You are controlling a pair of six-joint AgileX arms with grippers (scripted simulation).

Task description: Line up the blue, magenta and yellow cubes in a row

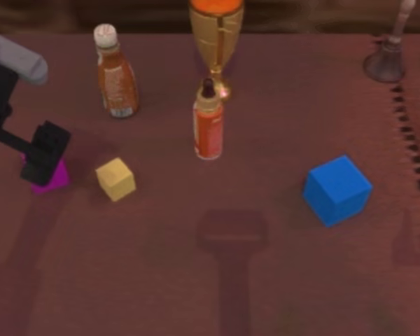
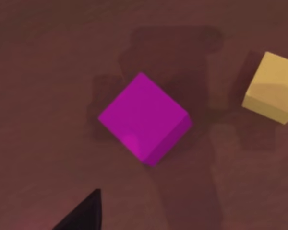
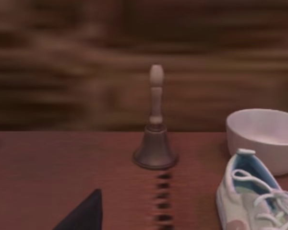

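Here the left claw (image 1: 45, 155) hangs over the magenta cube (image 1: 50, 175) at the far left of the worktop (image 1: 210, 280), its dark body covering part of the cube in the top view. Whether its fingers are spread or pressed together cannot be told; the left wrist view shows only one dark fingertip (image 2: 84, 214) at the edge, apart from the cube, and the magenta cube (image 2: 143, 117) lies bare on the worktop with nothing visibly touching it. The yellow cube (image 1: 115, 179) sits just right of the magenta one, close but not touching. The blue cube (image 1: 337, 190) rests well apart, on the right half of the worktop. Toward the far edge stand a sauce bottle (image 1: 115, 73), a smaller orange bottle (image 1: 208, 122) and a golden goblet (image 1: 216, 42), with a bell (image 1: 387, 52) at the far right. The right claw does not appear in the top view; its wrist view shows a dark fingertip (image 3: 84, 213), the bell (image 3: 155, 129), a white bowl (image 3: 264, 136) and a sneaker (image 3: 252, 196).
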